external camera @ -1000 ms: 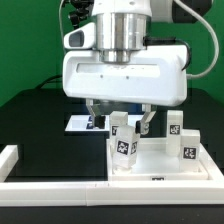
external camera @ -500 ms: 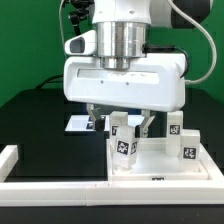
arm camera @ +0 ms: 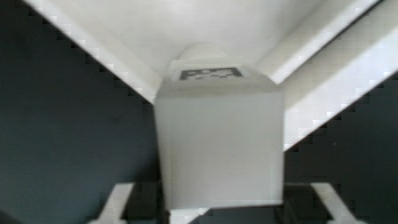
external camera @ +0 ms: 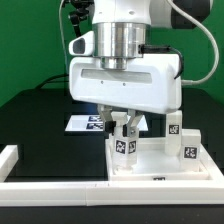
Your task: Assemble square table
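While the tool (external camera: 126, 124) sits directly over the near leg block (external camera: 124, 146) standing in the square slab (external camera: 160, 165), the block's long axis runs upright, in line with the fingers on either side of its top. Fingers look narrowed onto it, but I can't tell if they actually clamp. Slab is matte white plastic on the black worktop (external camera: 35, 115); two more tagged legs (external camera: 186, 147) stand toward the exterior view's right.

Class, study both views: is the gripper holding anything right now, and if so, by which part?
It seems to hold a white leg block standing on the square slab. The gripper closes around the block's upper end; actual contact cannot be confirmed.
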